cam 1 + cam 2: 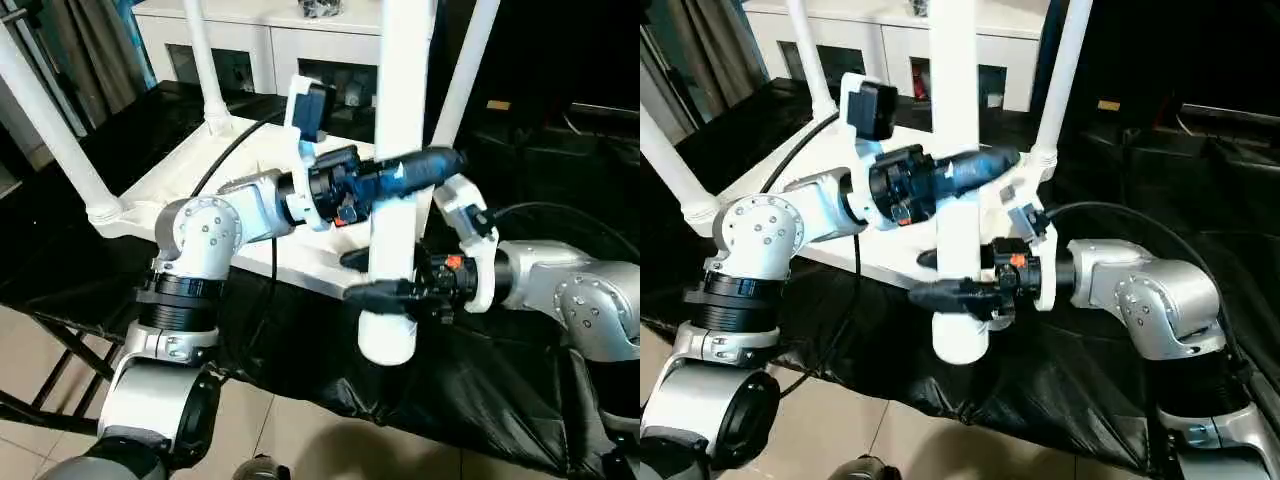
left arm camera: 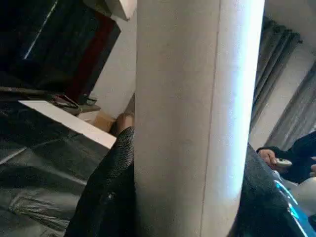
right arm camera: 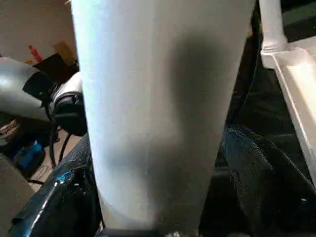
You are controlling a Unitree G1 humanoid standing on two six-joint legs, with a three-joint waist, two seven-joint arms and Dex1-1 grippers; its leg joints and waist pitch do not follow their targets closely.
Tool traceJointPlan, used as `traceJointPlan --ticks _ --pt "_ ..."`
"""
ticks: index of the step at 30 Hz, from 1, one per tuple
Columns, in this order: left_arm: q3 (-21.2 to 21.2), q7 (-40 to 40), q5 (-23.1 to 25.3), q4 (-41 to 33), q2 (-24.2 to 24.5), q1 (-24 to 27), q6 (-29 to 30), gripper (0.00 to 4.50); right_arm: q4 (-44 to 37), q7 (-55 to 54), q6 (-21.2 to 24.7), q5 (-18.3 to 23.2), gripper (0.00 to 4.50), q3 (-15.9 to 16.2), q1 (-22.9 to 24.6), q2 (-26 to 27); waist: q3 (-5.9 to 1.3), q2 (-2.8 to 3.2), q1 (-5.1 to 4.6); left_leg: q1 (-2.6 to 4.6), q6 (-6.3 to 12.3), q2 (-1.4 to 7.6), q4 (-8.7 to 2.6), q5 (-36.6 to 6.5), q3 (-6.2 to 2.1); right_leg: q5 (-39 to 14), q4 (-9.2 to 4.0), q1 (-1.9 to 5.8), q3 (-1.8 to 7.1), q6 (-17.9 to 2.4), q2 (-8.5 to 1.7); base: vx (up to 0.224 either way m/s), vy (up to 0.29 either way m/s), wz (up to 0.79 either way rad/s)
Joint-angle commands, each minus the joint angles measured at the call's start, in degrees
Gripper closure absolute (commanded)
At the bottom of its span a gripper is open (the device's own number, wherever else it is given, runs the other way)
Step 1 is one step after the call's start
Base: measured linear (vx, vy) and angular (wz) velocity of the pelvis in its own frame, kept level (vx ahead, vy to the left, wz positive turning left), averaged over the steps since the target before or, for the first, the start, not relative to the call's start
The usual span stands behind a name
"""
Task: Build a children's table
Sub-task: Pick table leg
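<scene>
The white tabletop [image 1: 168, 176] lies upside down on a black-draped stand. Three white legs stand in its corner sockets: one at the far left [image 1: 50, 125], one at the back [image 1: 200, 60] and one at the back right [image 1: 465, 70]. The fourth leg [image 1: 400, 90] is held upright at the near right corner, its rounded lower end [image 1: 388, 342] in front of the tabletop's edge. It does not sit in the socket. My left gripper [image 1: 405, 172] is shut on this leg from the left. Lower down, my right gripper [image 1: 385, 275] is shut on it too, black fingers [image 3: 256, 173] on either side.
A white glass-doored cabinet [image 1: 260, 40] stands behind the work. Black cloth [image 1: 480, 390] covers the stand and hangs off its front, with a black folding frame [image 1: 60, 350] below on the tiled floor. A person's hand [image 2: 276, 158] shows beyond the leg in the left wrist view.
</scene>
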Motion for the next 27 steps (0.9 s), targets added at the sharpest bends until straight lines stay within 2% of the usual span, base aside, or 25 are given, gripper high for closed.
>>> traceJointPlan --ticks 1,4,7,9,10,12,23,24,26,27 --pt "-0.47 -1.18 0.05 -0.25 0.41 -1.89 -0.04 2.66 0.6 0.48 -0.52 -0.54 0.95 0.36 -1.01 -1.09 -4.74 -1.53 0.19 0.88 2.72 3.57 -3.73 -3.4 -1.89 -13.04 -4.01 3.49 3.75 -9.16 -4.64 0.0 0.0 0.0" --pt "-0.55 -1.48 0.15 -0.16 0.49 -1.89 -0.11 2.66 0.69 0.93 -0.57 -0.85 0.95 0.44 -1.03 -1.32 -4.75 -1.4 0.21 0.9 2.87 3.55 -3.68 -3.24 -1.9 -12.97 -4.0 3.45 3.71 -9.27 -4.61 0.0 0.0 0.0" --pt "-0.74 -1.75 0.15 -0.01 0.62 -1.88 -0.22 2.66 0.53 1.62 -0.64 -1.03 0.95 0.78 -0.89 -1.75 -4.74 -1.63 0.2 0.86 2.83 3.5 -3.68 -3.43 -1.86 -13.26 -4.05 3.55 3.71 -9.15 -4.58 0.0 0.0 0.0" --pt "-0.89 -1.81 0.19 0.02 0.69 -1.85 -0.3 2.66 0.53 1.71 -0.71 -1.09 0.95 0.96 -0.87 -1.82 -4.74 -1.54 0.25 0.82 2.84 3.48 -3.66 -3.38 -1.87 -13.59 -4.08 3.55 3.71 -9.01 -4.62 0.0 0.0 0.0" --pt "-1.12 -1.94 0.24 -0.03 0.77 -1.78 -0.37 2.66 0.65 1.94 -0.94 -1.21 1.13 1.25 -0.85 -1.91 -4.76 -1.5 0.27 0.92 2.85 3.54 -3.68 -3.49 -1.88 -13.96 -4.12 3.48 3.7 -8.97 -4.61 0.0 0.0 0.0" --pt "-1.27 -2.05 0.35 -0.05 0.78 -1.77 -0.33 2.66 0.76 2.04 -1.03 -1.25 1.13 1.38 -0.91 -1.88 -4.75 -1.45 0.24 0.88 2.83 3.58 -3.69 -3.46 -1.93 -13.73 -4.08 3.48 3.68 -9.06 -4.57 0.0 0.0 0.0" --pt "-1.69 -2.29 0.96 0.42 0.86 -1.91 -0.79 2.66 0.45 1.58 -1.0 -1.15 2.03 1.1 -0.46 -1.35 -4.82 -1.37 0.27 0.87 2.92 3.55 -3.63 -3.42 -1.94 -12.92 -4.01 3.56 3.66 -9.43 -4.57 0.0 0.0 0.0" --pt "-1.66 -1.68 1.33 0.59 0.78 -2.0 -1.06 2.1 0.5 1.47 -1.09 -1.23 2.16 1.06 -0.45 -1.27 -4.82 -1.35 0.28 0.88 2.86 3.57 -3.65 -3.49 -1.96 -12.98 -3.99 3.54 3.65 -9.43 -4.56 0.0 0.0 0.0" --pt "-1.31 -1.63 0.97 0.69 0.56 -2.21 -0.84 1.96 0.69 0.78 -1.9 -2.01 2.33 1.05 -0.32 -0.94 -4.82 -1.03 0.32 0.95 2.58 3.6 -3.66 -3.66 -1.99 -13.1 -4.04 3.45 3.64 -9.45 -4.59 0.0 0.0 0.0" --pt "-1.02 -1.6 0.64 0.64 0.45 -2.26 -0.61 1.89 0.78 0.45 -2.25 -2.35 2.4 1.07 -0.25 -0.78 -4.84 -1.09 0.26 0.95 2.45 3.6 -3.66 -3.69 -1.97 -12.93 -4.05 3.44 3.63 -9.46 -4.53 0.0 0.0 0.0"
